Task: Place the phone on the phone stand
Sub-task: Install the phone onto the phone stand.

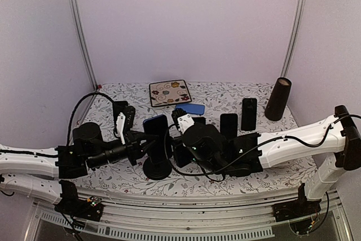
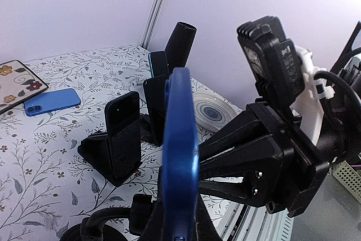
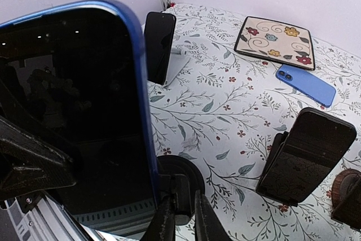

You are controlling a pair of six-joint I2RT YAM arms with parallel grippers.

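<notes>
the phone [image 1: 156,124] is seen upright above the phone stand [image 1: 157,169], near the front of the desk [image 1: 225,91], between the two arms. a blue rim and a dark, glossy screen are noted. from the left wrist only its thin blue edge [image 2: 180,156] is shown. its lower end is cut off in both wrist views, and in the top view its seat in the cradle is hidden by the arms. of the stand, only the round black base is seen clearly.

left fingers [image 1: 134,149]: pointed at the phone and clenched tight. what is pinched, if anything, cannot be made out, as the tips are lost in black hardware.

right fingers [image 3: 164,224]: only the tips are caught at the bottom of the right wrist view. a narrow slit is seen between them, just beside the phone's edge. whether they are clamped or released cannot be told.

behind are noted a second blue phone [image 1: 190,108] lying flat, a flowered square tile [image 1: 170,92] and black phones [image 1: 249,113] propped on wedge stands. a dark tapered tube [image 1: 278,99] stands at far right.
</notes>
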